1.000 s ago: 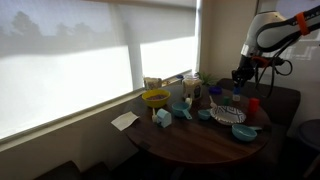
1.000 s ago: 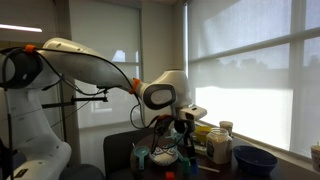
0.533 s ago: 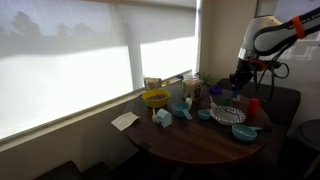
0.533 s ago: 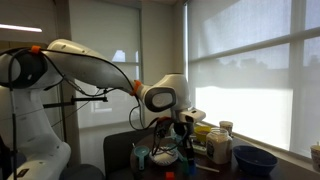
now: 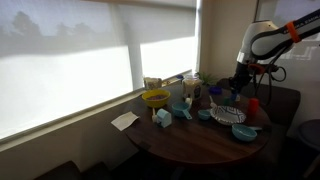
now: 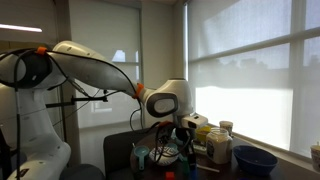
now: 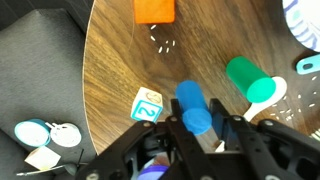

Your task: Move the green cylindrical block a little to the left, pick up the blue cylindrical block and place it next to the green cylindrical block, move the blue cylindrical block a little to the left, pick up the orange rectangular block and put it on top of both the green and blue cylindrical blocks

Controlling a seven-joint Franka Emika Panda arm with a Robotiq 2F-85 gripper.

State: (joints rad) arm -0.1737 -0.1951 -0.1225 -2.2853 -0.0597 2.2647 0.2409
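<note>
rnd table (image 5: 195, 150), yellow bowl (image 5: 155, 98), white paper (image 5: 125, 120), poss. red cup (image 5: 253, 104), gripper (image 5: 238, 88) above

orange rectangular block (image 7: 154, 9) cropped at top edge

The white arm (image 6: 95, 68) arches out from its base, bends at the elbow and drops to a rounded wrist (image 6: 160, 100), with the hand (image 6: 183, 135) hanging straight down below it. In an exterior view the arm (image 5: 262, 38) folds sharply, its hand (image 5: 238, 85) pointing downward. In the wrist view the hand (image 7: 197, 125) has its dark fingers (image 7: 232, 135) drawn in tight, clamped on the blue cylindrical block (image 7: 188, 97).
</note>
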